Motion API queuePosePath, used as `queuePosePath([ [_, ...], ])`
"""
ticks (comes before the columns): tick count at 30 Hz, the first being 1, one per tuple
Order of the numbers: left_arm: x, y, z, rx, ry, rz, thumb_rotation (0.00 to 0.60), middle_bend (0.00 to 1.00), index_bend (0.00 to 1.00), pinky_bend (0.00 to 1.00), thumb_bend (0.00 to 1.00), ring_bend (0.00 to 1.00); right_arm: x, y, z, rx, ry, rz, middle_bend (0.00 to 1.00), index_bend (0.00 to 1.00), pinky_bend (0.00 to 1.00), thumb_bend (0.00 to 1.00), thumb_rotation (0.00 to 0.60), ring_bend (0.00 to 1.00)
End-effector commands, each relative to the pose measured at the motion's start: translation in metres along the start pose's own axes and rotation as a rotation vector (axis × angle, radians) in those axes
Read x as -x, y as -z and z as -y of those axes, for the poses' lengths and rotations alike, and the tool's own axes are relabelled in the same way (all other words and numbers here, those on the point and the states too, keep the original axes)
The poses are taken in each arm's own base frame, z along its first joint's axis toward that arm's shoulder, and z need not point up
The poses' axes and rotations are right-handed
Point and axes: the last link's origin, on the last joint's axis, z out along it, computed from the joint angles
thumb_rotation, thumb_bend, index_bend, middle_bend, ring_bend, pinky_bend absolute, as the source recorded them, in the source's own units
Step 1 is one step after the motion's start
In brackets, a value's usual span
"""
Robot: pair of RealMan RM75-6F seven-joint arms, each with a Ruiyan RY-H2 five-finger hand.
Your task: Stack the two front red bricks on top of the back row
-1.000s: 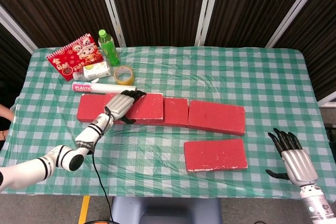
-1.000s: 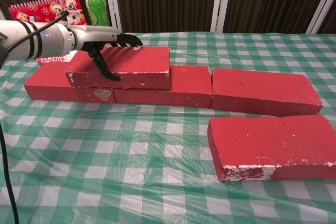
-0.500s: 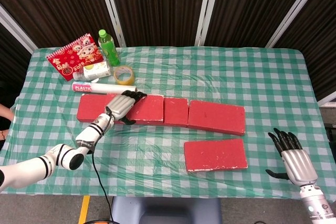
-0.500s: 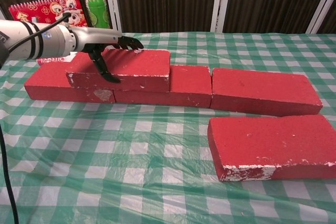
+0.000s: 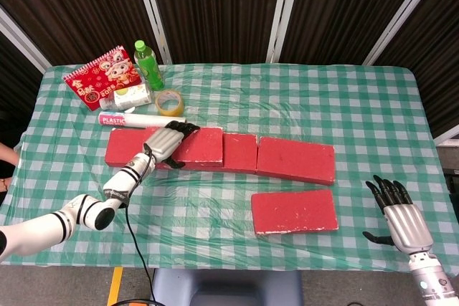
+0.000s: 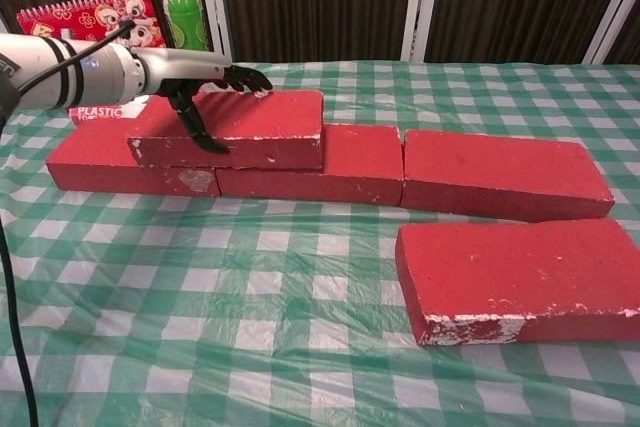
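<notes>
Five red bricks: three in the back row (image 6: 505, 175), one stacked brick (image 6: 250, 127) (gripped under left hand (image 6: 195, 82)), one front brick (image 5: 294, 211) left of the idle, open right hand (image 5: 401, 220).

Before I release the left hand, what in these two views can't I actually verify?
- Left hand on the stacked brick: whether it grips or merely rests; both views leave that unclear.
- Back row beneath the stacked brick: hidden in head view.
- Right hand: outside the chest view.
- Roll label below "PLASTIC": too small.
</notes>
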Motion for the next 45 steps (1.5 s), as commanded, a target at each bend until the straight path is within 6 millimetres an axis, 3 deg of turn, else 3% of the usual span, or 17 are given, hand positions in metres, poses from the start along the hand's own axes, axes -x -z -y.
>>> queuePosePath([
  [1, 0.0, -0.0012, -0.0005, 0.003, -0.005, 0.002, 0.6, 0.19, 0.0, 0.05, 0.3, 0.05, 0.0003, 0.0001, 0.0, 0.002, 0.002, 0.002, 0.0, 0.0, 0.0, 0.13, 0.6, 0.0],
  [20, -0.0001, -0.001, 0.0008, 0.013, -0.001, 0.006, 0.6, 0.12, 0.0, 0.02, 0.3, 0.0, -0.0005, 0.0001, 0.0, 0.009, 0.005, -0.008, 0.0, 0.0, 0.0, 0.13, 0.6, 0.0],
  [31, 0.0014, -0.0016, -0.001, 0.024, -0.001, 0.005, 0.6, 0.0, 0.0, 0.02, 0.3, 0.0, -0.0007, 0.0003, 0.0, 0.009, 0.003, -0.011, 0.0, 0.0, 0.0, 0.13, 0.6, 0.0],
  [45, -0.001, 0.002, -0.0015, 0.037, -0.005, -0.013, 0.6, 0.0, 0.0, 0.02, 0.3, 0.0, -0.0003, -0.0001, 0.0005, 0.01, 0.007, -0.007, 0.0, 0.0, 0.0, 0.13, 0.6, 0.0],
])
